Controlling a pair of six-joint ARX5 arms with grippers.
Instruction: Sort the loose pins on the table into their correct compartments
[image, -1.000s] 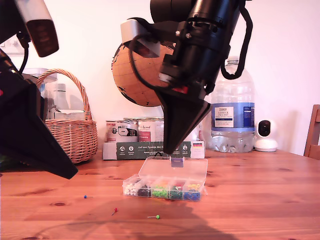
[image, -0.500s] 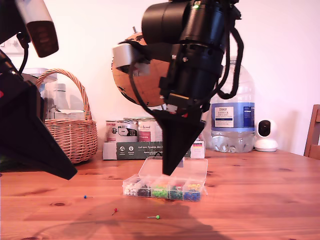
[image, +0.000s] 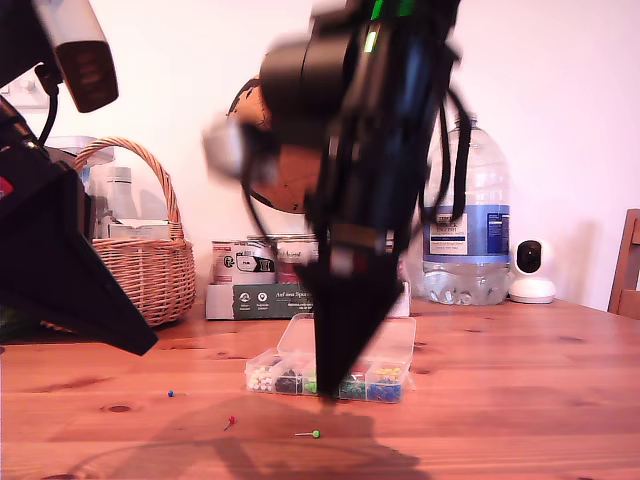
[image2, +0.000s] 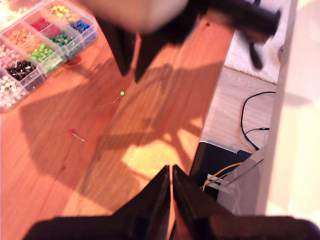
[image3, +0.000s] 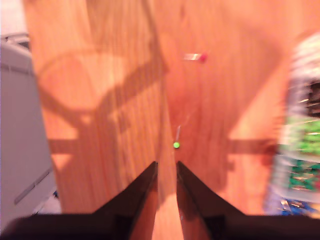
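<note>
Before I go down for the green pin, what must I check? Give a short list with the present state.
1. Green pin lies free on the table: ok.
2. My second pincer open: ok.
3. Pin in line with its gap: ok, just ahead of the tips.
4. Box lid open: ok.
5. My first pincer clear of the pin: ok.
6. Views sharp: not ok, blurred.

My second gripper (image: 328, 397) was motion-blurred; jaw state unresolved. It hid the middle compartments (image: 375, 385) of the box. Green pin (image3: 176, 145) shaft was smeared. Blue pin (image: 170, 393) was small but visible.
</note>
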